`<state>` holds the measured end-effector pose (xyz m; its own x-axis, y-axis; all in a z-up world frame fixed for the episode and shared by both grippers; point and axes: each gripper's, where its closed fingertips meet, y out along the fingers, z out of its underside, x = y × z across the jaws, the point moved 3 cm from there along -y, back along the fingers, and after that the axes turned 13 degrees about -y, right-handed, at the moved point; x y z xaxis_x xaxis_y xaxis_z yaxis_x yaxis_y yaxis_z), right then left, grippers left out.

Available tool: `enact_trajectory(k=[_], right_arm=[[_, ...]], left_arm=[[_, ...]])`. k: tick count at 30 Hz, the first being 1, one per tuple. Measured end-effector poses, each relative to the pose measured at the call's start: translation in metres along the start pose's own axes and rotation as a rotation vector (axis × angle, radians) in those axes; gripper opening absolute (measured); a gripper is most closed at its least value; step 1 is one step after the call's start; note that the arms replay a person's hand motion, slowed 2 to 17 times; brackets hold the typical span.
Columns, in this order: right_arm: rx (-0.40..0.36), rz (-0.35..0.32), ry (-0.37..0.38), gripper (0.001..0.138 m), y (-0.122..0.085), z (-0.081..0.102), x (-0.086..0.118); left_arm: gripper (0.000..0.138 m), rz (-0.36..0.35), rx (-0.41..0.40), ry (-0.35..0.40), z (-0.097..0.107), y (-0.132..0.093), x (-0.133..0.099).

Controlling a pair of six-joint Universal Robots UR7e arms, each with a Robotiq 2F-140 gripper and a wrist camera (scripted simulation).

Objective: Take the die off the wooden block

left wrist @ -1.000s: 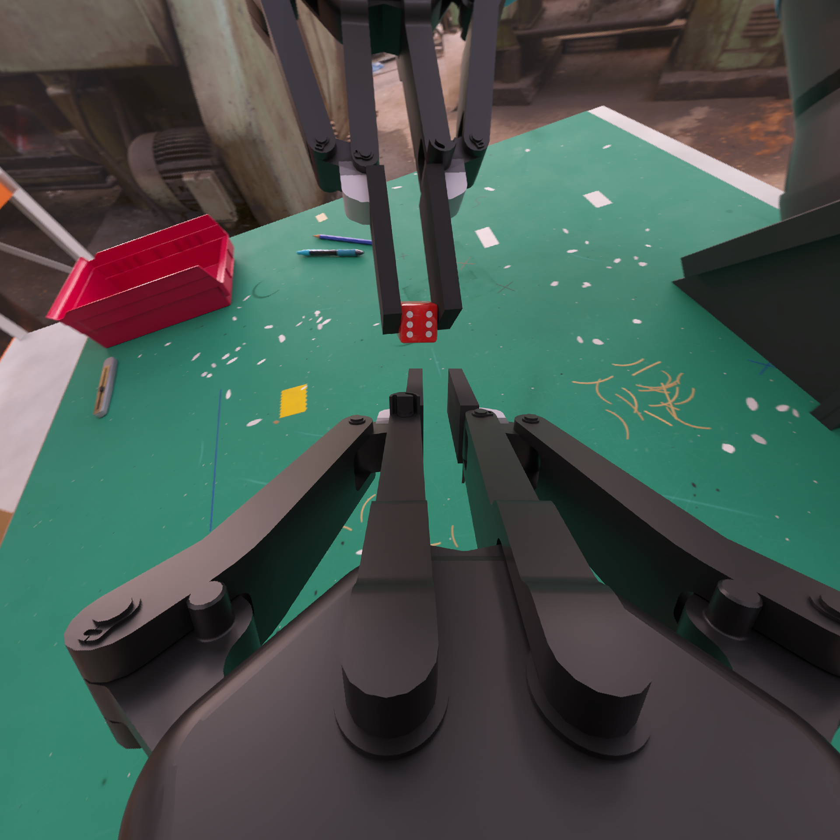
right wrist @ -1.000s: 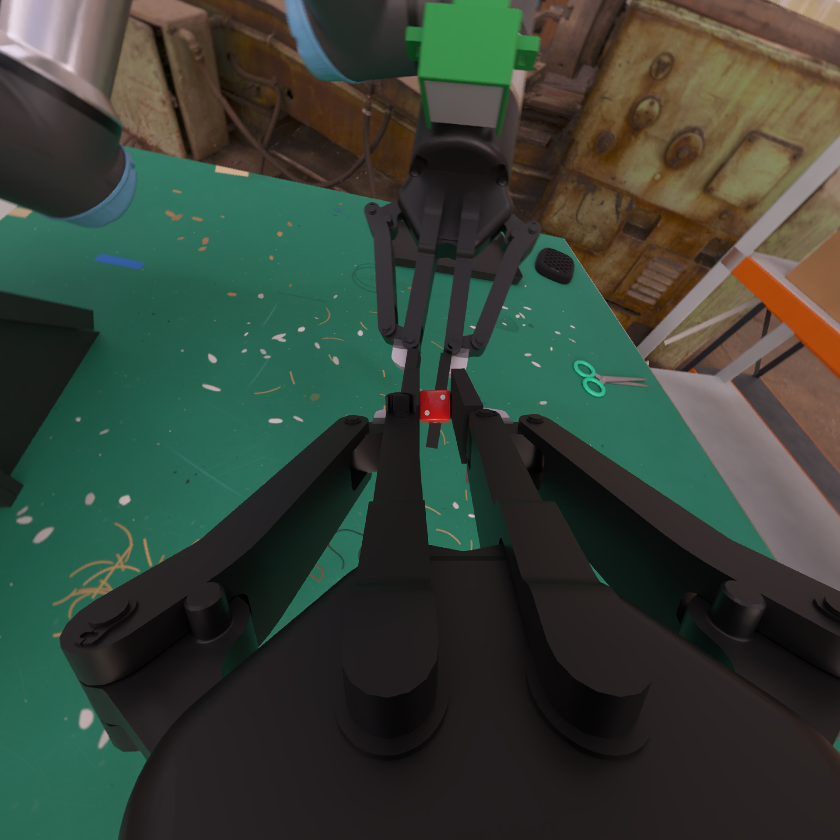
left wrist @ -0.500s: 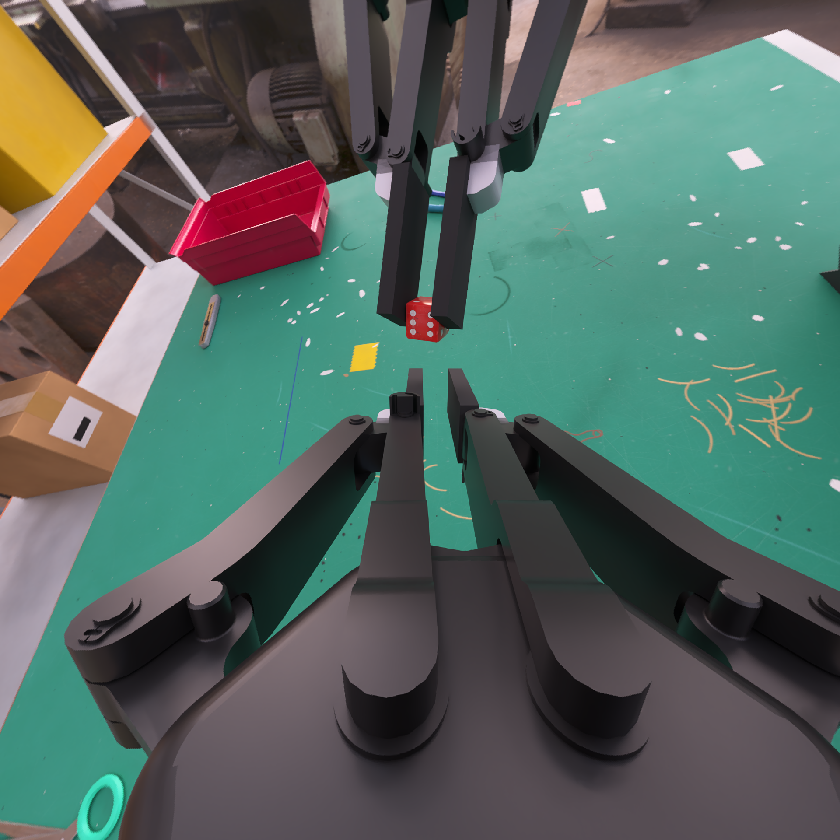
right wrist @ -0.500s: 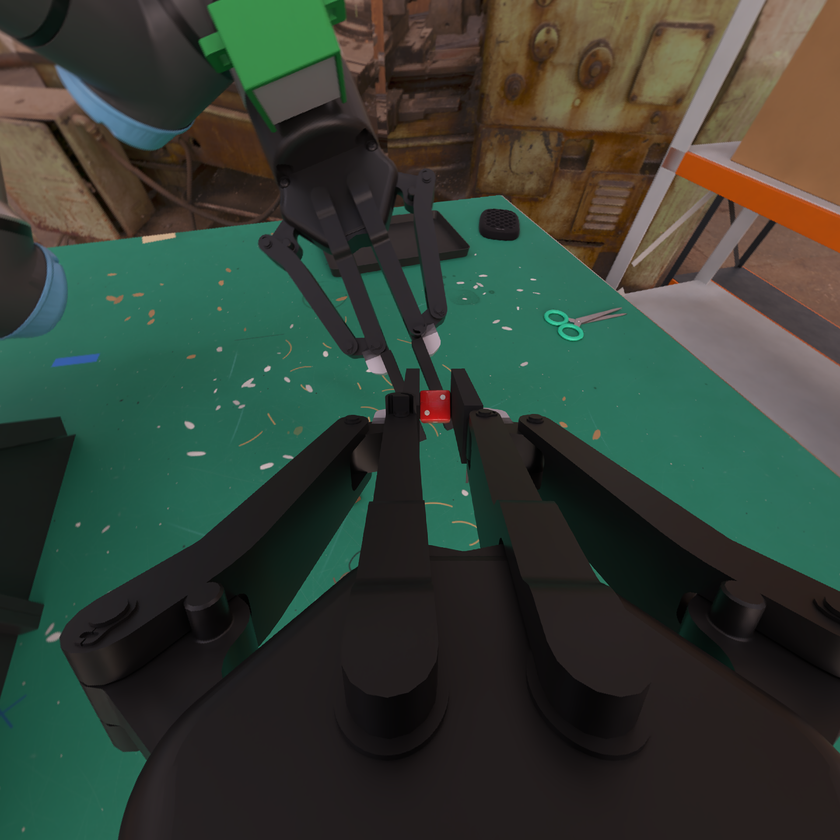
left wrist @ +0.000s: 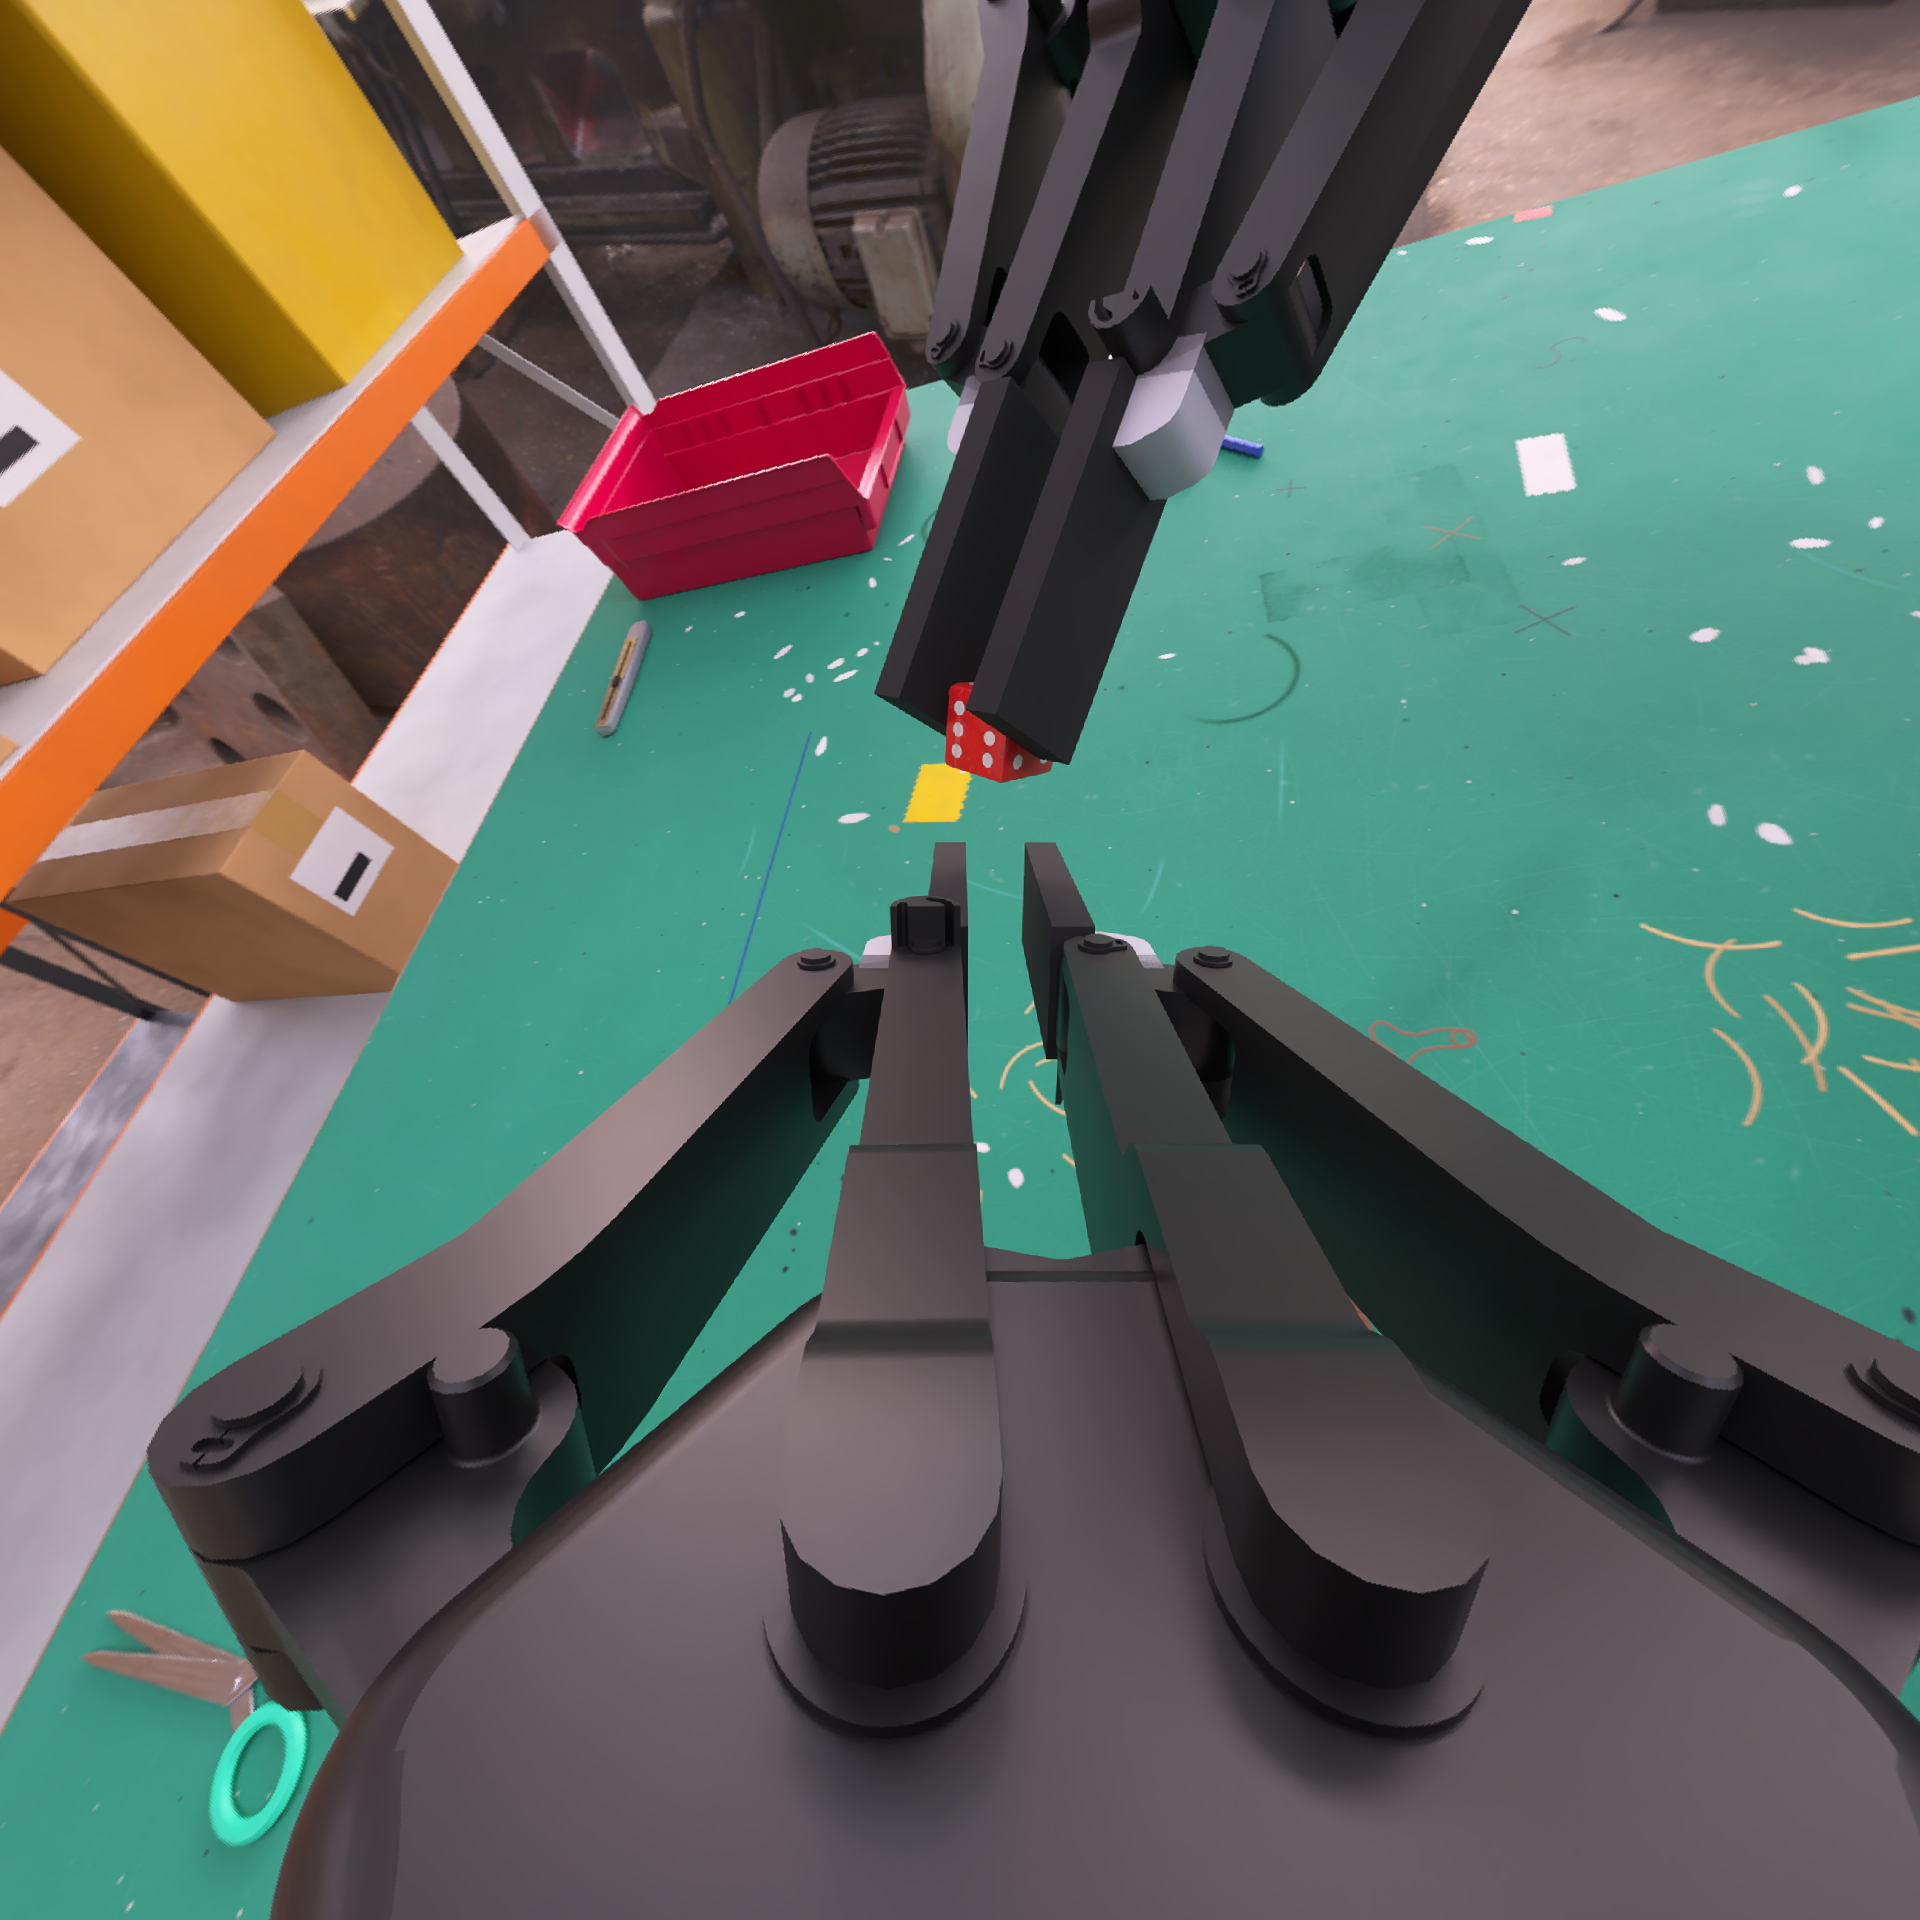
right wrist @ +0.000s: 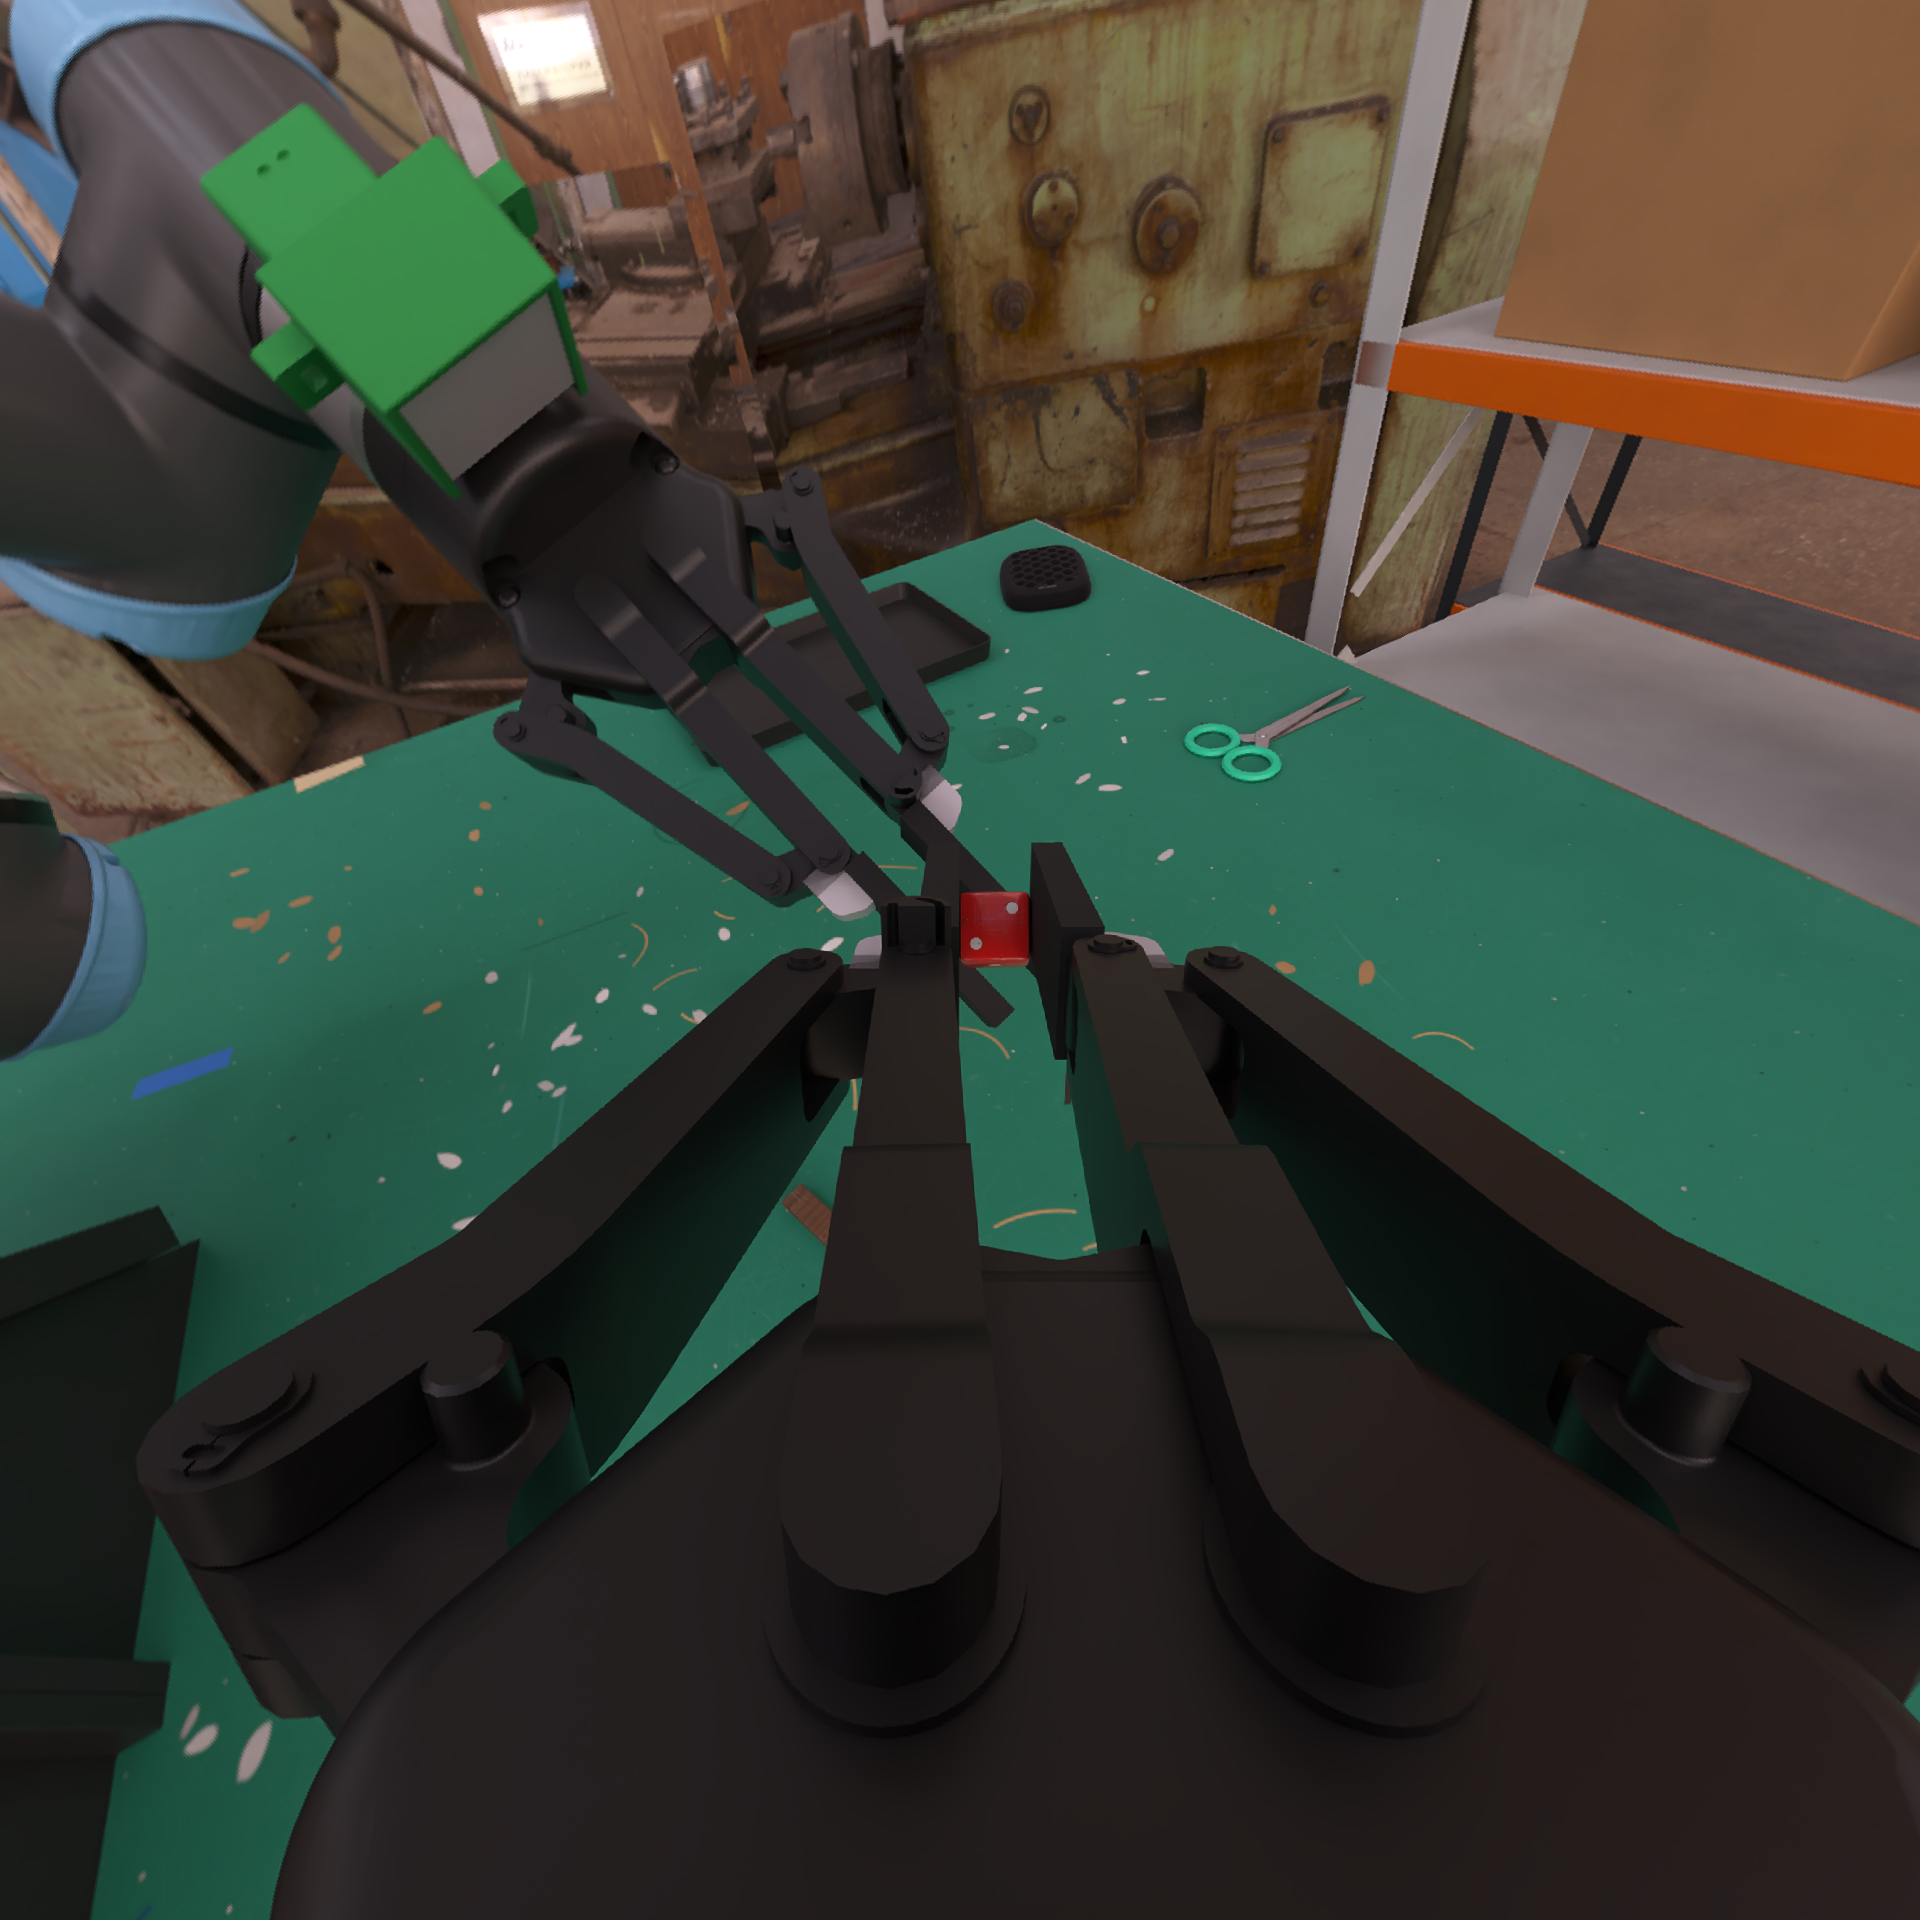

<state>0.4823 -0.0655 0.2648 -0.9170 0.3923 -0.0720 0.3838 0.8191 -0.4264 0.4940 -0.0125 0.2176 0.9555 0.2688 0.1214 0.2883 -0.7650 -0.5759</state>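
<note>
A small red die with white pips (right wrist: pixel 992 927) sits clamped between the fingertips of my right gripper (right wrist: pixel 992 894), held above the green table (right wrist: pixel 1455 987). In the left wrist view the same die (left wrist: pixel 982 743) pokes out below the right gripper (left wrist: pixel 982 727), which hangs down from above. My left gripper (left wrist: pixel 992 852) points at the die from just below and stays apart from it. Its jaws are nearly together with a narrow gap, and nothing is between them. Its fingers (right wrist: pixel 748 758) reach in from the upper left in the right wrist view. No wooden block is in view.
A red bin (left wrist: pixel 748 468) and a utility knife (left wrist: pixel 621 675) lie near the table edge by an orange shelf with cardboard boxes (left wrist: pixel 249 873). Green-handled scissors (right wrist: pixel 1247 743), a black tray (right wrist: pixel 894 634) and a dark base (right wrist: pixel 83 1455) stand around.
The right gripper has kept hold of the die and come closer to the left camera, tilting. Both views have swung toward the shelf side. The left gripper's jaws have not changed.
</note>
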Motion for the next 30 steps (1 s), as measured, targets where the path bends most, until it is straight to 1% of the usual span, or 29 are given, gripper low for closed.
enact_trajectory(k=[6, 13, 16, 22, 30], right_arm=[[-0.021, 0.002, 0.051, 0.018, 0.0012, 0.0, -0.0027], [-0.028, 0.009, 0.064, 0.018, 0.0013, -0.0004, -0.0039], [-0.033, 0.017, 0.055, 0.018, 0.001, -0.0014, -0.0039], [-0.041, 0.032, 0.036, 0.018, 0.0003, -0.0036, -0.0032], [-0.048, 0.035, 0.026, 0.018, -0.0006, -0.0053, -0.0022]], left_arm=[[0.015, -0.07, 0.006, 0.012, -0.0008, -0.0015, 0.004], [0.015, -0.119, 0.014, 0.028, -0.0011, -0.0016, 0.0059], [0.015, -0.126, 0.009, 0.025, -0.002, -0.0017, 0.0064], [0.015, -0.113, -0.008, 0.009, -0.0037, -0.0023, 0.0064], [0.015, -0.108, -0.022, 0.008, -0.0053, -0.004, 0.0063]])
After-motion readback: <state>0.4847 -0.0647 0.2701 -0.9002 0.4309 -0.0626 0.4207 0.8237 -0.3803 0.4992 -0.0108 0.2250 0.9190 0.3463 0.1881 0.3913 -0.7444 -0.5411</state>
